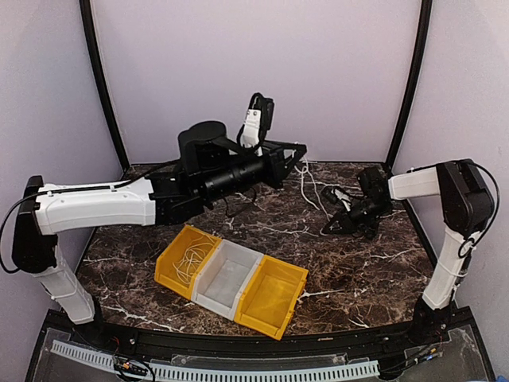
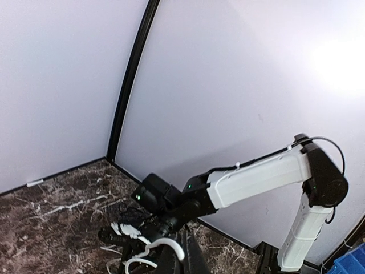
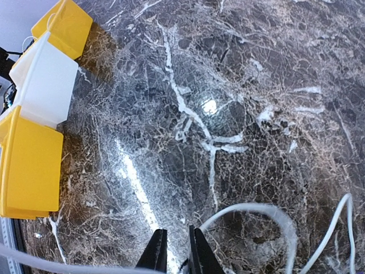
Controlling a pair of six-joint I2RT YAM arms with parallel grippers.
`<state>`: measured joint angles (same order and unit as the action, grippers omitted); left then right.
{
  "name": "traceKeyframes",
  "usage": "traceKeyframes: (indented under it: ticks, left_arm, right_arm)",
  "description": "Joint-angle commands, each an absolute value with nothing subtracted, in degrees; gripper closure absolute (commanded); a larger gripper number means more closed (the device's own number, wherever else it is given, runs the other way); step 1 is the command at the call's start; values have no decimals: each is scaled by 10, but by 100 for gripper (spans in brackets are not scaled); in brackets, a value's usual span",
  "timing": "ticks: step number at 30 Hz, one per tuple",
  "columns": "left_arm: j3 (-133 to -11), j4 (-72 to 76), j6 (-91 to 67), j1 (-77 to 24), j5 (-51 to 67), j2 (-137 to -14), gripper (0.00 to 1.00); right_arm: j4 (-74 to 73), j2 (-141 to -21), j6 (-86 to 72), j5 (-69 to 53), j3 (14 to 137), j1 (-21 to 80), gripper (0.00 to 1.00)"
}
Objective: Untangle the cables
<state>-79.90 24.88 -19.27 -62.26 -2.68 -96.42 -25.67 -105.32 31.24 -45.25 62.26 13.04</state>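
The cables (image 1: pixel 307 183) hang at 1 o'clock over the table (image 1: pixel 358 274), pinched in the closed left gripper (image 1: pixel 297 156). The right gripper (image 3: pixel 175 254) has its jaws nearly together (holding a strand? I cannot tell). Better to pull apart slowly.

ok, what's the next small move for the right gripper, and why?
Probably open the right gripper slightly and shift it toward the white cable loop. In its wrist view the fingers stand almost together with only marble table between them; the loop lies beside them, not inside. The left gripper looks shut on white strands, so a second grip lets the arms pull apart.
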Motion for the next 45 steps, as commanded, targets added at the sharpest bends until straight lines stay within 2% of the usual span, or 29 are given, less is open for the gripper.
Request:
traceKeyframes:
  ticks: [1,16,25,30,35,45]
  left_arm:
    - [-841,235,-138,-624,-58,-863,100]
    - [-909,115,19,-624,-205,-711,100]
    - [-878,53,50,-625,-303,-667,100]
    - [-828,51,55,-624,-347,-633,100]
    - [-788,51,57,-623,-378,-601,100]
    - [-755,55,53,-623,-387,-582,100]
  right_arm:
    - [-248,-1070,305,-440,628,134,86]
    - [-234,-1085,287,-360,623,127,92]
    - [-258,-1049,291,-348,623,123,66]
    - [-282,-1023,300,-354,627,124,56]
    - [-334,-1003,316,-364,648,124,50]
    - [-387,-938,335,-353,668,124,43]
